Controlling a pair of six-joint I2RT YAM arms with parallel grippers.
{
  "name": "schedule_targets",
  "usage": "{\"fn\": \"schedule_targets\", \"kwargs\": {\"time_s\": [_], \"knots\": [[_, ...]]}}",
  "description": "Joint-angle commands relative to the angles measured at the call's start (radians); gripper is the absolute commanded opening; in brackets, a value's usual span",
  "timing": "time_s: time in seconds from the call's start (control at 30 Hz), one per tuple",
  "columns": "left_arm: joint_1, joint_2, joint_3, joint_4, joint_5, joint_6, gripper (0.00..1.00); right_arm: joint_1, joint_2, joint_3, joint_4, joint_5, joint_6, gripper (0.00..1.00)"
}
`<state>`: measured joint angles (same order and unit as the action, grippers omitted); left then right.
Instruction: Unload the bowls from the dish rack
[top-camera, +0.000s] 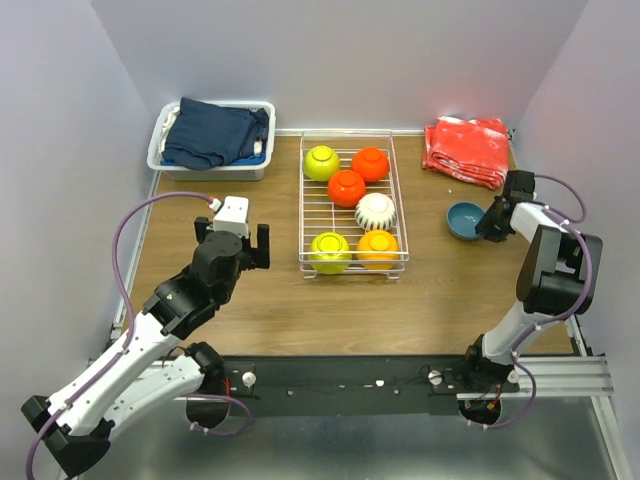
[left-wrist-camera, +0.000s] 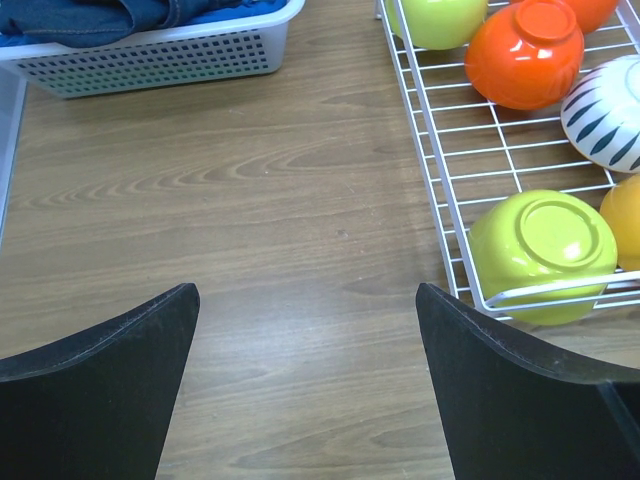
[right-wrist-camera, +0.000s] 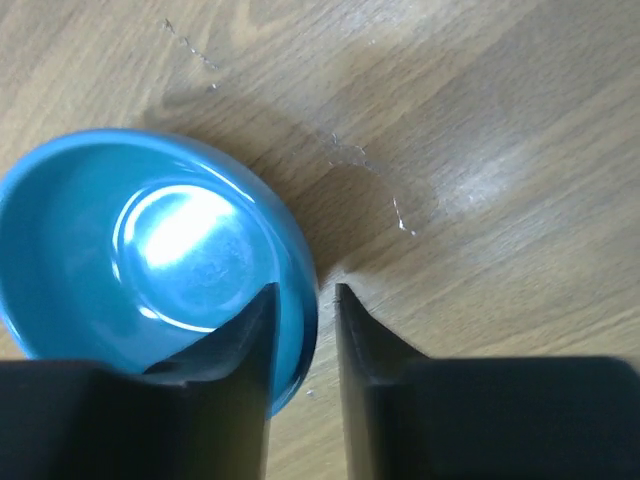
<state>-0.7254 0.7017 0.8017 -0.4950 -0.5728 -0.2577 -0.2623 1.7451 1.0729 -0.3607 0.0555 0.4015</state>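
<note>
The blue bowl (top-camera: 465, 220) (right-wrist-camera: 150, 250) sits upright on the table right of the dish rack (top-camera: 303, 215) (left-wrist-camera: 440, 190). My right gripper (top-camera: 490, 222) (right-wrist-camera: 305, 290) straddles its rim, one finger inside and one outside, with a slim gap showing between the outer finger and the rim. In the rack lie two yellow-green bowls (top-camera: 322, 162) (top-camera: 330, 252) (left-wrist-camera: 540, 250), two red-orange bowls (top-camera: 371, 164) (top-camera: 346, 187) (left-wrist-camera: 523, 52), a white striped bowl (top-camera: 375, 211) (left-wrist-camera: 605, 115) and an orange bowl (top-camera: 378, 247), all upside down. My left gripper (top-camera: 232, 245) (left-wrist-camera: 305, 290) stands wide open over bare wood left of the rack.
A white plastic bin (top-camera: 210, 140) (left-wrist-camera: 150, 55) of dark-blue cloth stands at the back left. A folded red cloth (top-camera: 466, 150) lies at the back right, just behind the blue bowl. Walls close in on three sides.
</note>
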Motion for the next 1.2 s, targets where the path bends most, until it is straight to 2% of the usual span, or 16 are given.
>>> {"fn": "schedule_targets", "kwargs": {"time_s": [0.0,0.1,0.13,0.2,0.23,0.27,0.43,0.67,1.07,1.17], "knots": [[0.021,0.016,-0.009,0.032,0.056,-0.008,0.99,-0.009,-0.091,-0.021,-0.024,0.032,-0.021,0.50],[0.023,0.044,0.005,0.035,0.071,-0.015,0.99,-0.008,-0.192,-0.034,-0.038,0.020,-0.033,0.67],[0.023,0.068,0.013,0.033,0.076,-0.017,0.99,-0.008,-0.223,-0.045,-0.040,0.015,-0.032,0.76],[0.023,0.099,0.049,0.027,0.091,-0.028,0.99,-0.006,-0.327,-0.062,-0.038,-0.006,-0.033,0.82],[0.023,0.134,0.066,0.020,0.112,-0.031,0.99,-0.006,-0.369,-0.070,-0.037,-0.019,-0.036,0.89],[0.024,0.154,0.083,0.015,0.126,-0.037,0.99,-0.005,-0.404,-0.092,-0.032,-0.051,-0.035,0.91],[0.027,0.312,0.211,0.001,0.212,-0.087,0.99,0.034,-0.681,-0.237,0.067,-0.199,0.037,0.96],[0.029,0.542,0.387,0.024,0.343,-0.181,0.99,0.070,-0.869,-0.372,0.117,-0.371,0.045,0.96],[0.027,1.010,0.698,0.090,0.557,-0.351,0.99,0.212,-0.938,-0.455,0.167,-0.424,0.010,0.96],[0.029,1.111,0.770,0.098,0.571,-0.377,0.99,0.233,-0.946,-0.459,0.164,-0.431,-0.004,0.96]]}}
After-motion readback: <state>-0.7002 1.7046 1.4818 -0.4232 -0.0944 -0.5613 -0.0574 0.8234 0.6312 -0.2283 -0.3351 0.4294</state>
